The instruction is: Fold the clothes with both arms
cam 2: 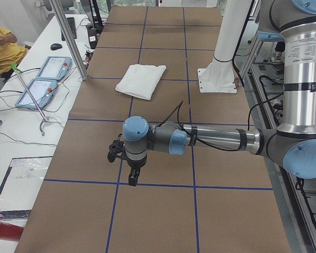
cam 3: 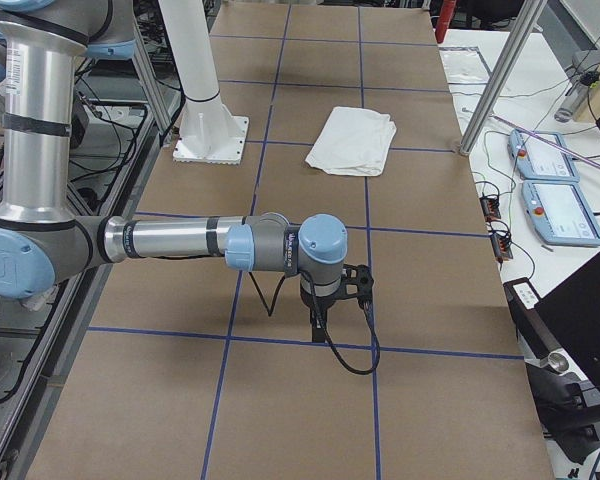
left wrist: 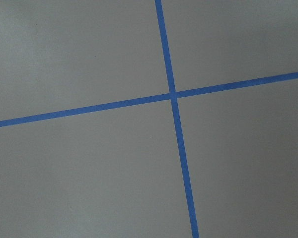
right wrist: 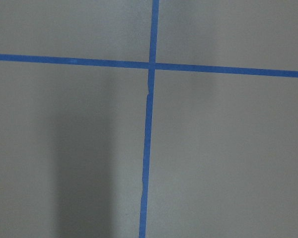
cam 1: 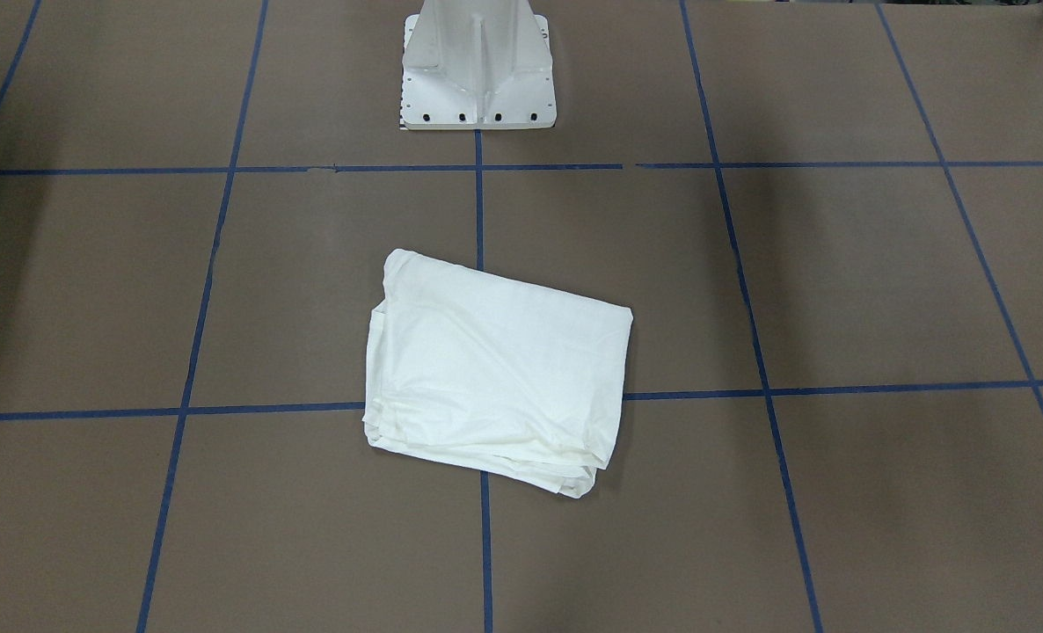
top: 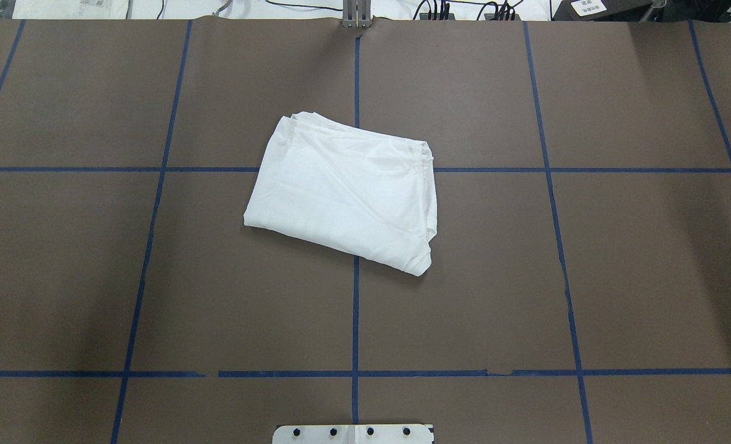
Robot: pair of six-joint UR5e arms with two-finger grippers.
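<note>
White cotton, folded into a compact, roughly rectangular bundle: the T-shirt [cam 1: 495, 369] [top: 344, 191] lies flat at the middle of the brown tabletop [cam 1: 838, 264], covering a crossing of the blue tape lines [top: 550, 169] that divide the surface into squares. Its stacked, layered edges face away from the robot and toward the robot's right; the smooth folded edge faces the white pedestal base [cam 1: 477, 70] [top: 353, 433], which stands near the garment but apart from it. In the exterior left view the left arm [cam 2: 216, 141] reaches out horizontally, low over the tabletop, and the left claw [cam 2: 132, 182] points straight down close to a tape line, well apart from the T-shirt [cam 2: 141, 80]. In the exterior right view the right arm [cam 3: 170, 240] mirrors this pose, with the right claw [cam 3: 320, 335] also directed downward near a tape line, well apart from the T-shirt [cam 3: 352, 140]. Whether the fingers of either claw are spread or closed cannot be told from these side views. Each wrist view shows only brown surface and one tape crossing [left wrist: 172, 94] [right wrist: 152, 65]. Two blue-framed pendants [cam 2: 45, 81] [cam 3: 550, 185] lie on the white side bench.
</note>
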